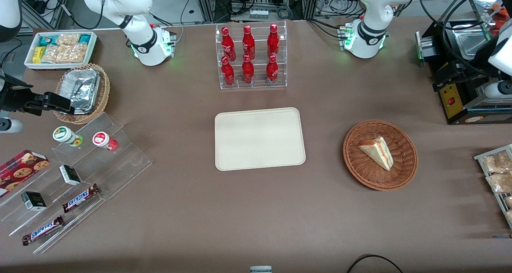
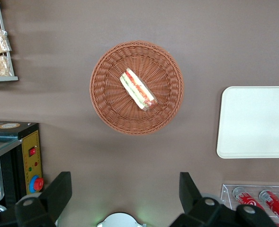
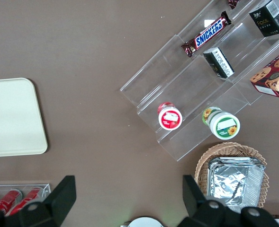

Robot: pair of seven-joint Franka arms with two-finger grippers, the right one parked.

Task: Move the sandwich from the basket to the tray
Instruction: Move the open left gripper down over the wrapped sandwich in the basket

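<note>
The sandwich (image 1: 378,152) (image 2: 138,89), a pale wedge with red and green layers in clear wrap, lies in the round reddish-brown wicker basket (image 1: 404,173) (image 2: 106,104). The cream rectangular tray (image 1: 259,139) (image 2: 255,123) lies flat beside the basket, toward the parked arm's end, with nothing on it. My gripper (image 2: 124,189) hangs high over bare table, farther from the front camera than the basket and near the working arm's base. Its black fingers (image 2: 58,191) stand wide apart and hold nothing.
A clear rack of red bottles (image 1: 251,57) stands farther from the front camera than the tray. A black machine (image 1: 468,85) and a wire rack of snack packets (image 1: 498,177) flank the basket at the working arm's end. Acrylic steps with snacks (image 1: 80,177) lie toward the parked arm's end.
</note>
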